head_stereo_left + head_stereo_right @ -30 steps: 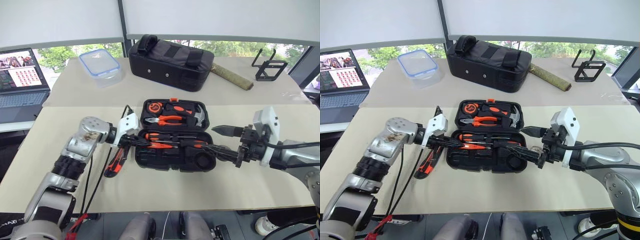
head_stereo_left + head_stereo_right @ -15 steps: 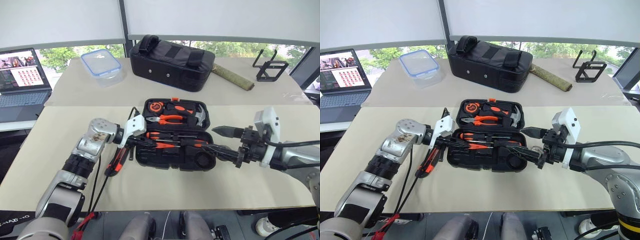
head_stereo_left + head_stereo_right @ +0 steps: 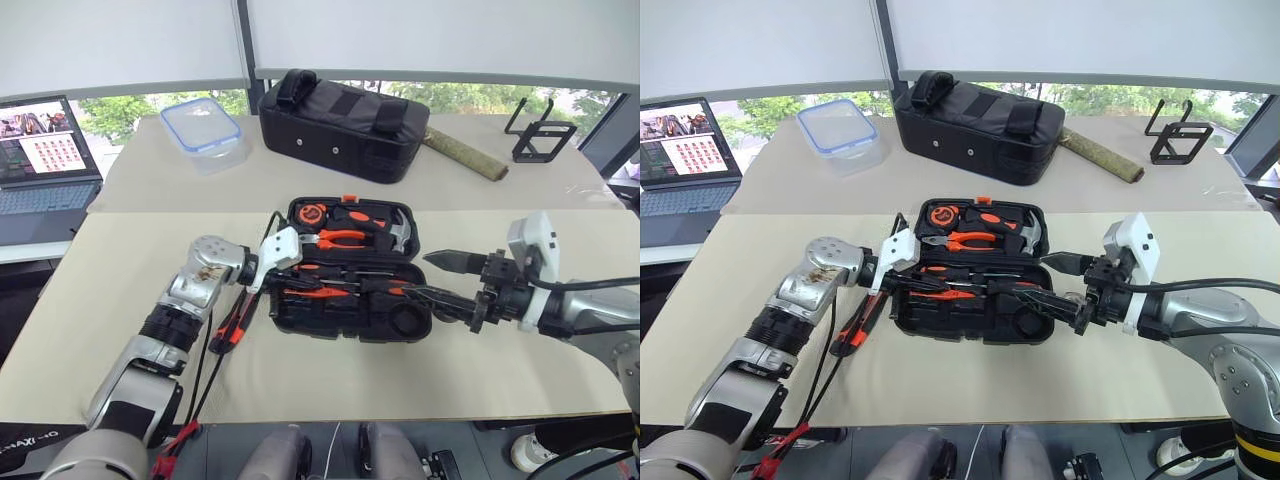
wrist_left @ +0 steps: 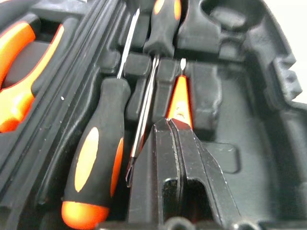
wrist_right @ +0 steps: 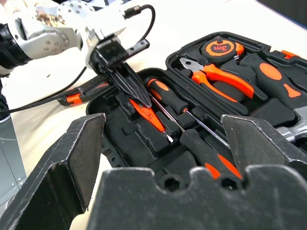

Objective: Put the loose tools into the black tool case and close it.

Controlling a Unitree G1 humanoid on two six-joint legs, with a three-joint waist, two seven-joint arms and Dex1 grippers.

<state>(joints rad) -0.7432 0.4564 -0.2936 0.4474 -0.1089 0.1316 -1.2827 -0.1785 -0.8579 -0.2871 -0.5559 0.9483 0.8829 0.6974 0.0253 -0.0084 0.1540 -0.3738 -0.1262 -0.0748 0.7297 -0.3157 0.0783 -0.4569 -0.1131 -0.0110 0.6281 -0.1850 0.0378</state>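
While left hand [image 5: 125, 82] is shut by small orange screwdriver [image 5: 149, 115]; inside black tool case [image 3: 395, 325]

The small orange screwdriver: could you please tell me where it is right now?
The small orange screwdriver lies by the shut left gripper, in the front half of the open black tool case, beside the two black-and-orange handled screwdrivers.

tool case [image 3: 330, 318]: matt black moulded plastic | screwdriver shafts [image 4: 144, 120]: shiny metal | bag [image 3: 340, 125]: black cloth
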